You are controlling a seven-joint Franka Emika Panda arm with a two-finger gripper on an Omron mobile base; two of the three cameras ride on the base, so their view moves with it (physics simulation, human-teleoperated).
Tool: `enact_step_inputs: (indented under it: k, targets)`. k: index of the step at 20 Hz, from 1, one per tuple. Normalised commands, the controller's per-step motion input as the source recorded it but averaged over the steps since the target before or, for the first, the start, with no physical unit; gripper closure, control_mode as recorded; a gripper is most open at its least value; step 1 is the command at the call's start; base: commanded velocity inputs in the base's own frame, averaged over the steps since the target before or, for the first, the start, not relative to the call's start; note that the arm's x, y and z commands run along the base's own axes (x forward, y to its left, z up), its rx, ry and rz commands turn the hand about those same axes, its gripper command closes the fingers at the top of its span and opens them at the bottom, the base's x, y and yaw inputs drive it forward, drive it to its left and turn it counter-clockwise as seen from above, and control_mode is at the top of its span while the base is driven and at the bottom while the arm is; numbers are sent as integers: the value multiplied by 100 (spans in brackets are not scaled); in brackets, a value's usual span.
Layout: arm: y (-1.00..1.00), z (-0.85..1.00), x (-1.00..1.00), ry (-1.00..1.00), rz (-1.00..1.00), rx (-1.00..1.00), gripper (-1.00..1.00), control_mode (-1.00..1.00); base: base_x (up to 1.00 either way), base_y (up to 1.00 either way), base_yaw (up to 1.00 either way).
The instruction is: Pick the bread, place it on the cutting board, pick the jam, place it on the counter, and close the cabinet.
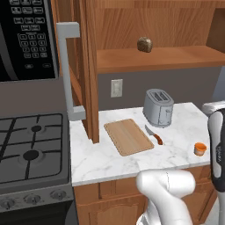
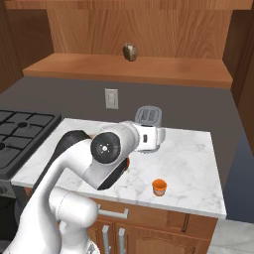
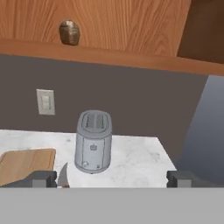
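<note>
Brown wood frames it all: the cabinet (image 1: 90, 66) stands open, and the bread (image 1: 144, 44) sits up on its shelf, above the toaster (image 1: 158, 107). Down on the counter (image 1: 114, 158), the board (image 1: 128, 136) lies bare left of the toaster, a knife (image 1: 154, 135) just beside its right edge. Near the counter's front right, the jam (image 1: 200, 149) stands alone. In the hand view the gripper (image 3: 112, 178) hangs with its jaws spread wide, holding nothing, facing the toaster.

2 rear flanking views, toaster (image 3: 93, 142) closer hand-on
</note>
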Motion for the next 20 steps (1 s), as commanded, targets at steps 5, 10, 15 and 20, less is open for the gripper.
enact_step_inputs:
  k: [5,10,15,20]
  targets:
    - [5,42,-3,0,8,7,-100,-100,0,0,0]
    - [5,42,-1,0,8,6,-100,-100,0,0,0]
    - [1,37,-6,0,4,2,-100,-100,0,0,0]
    - [0,41,-20,0,2,0,-100,-100,0,0,0]
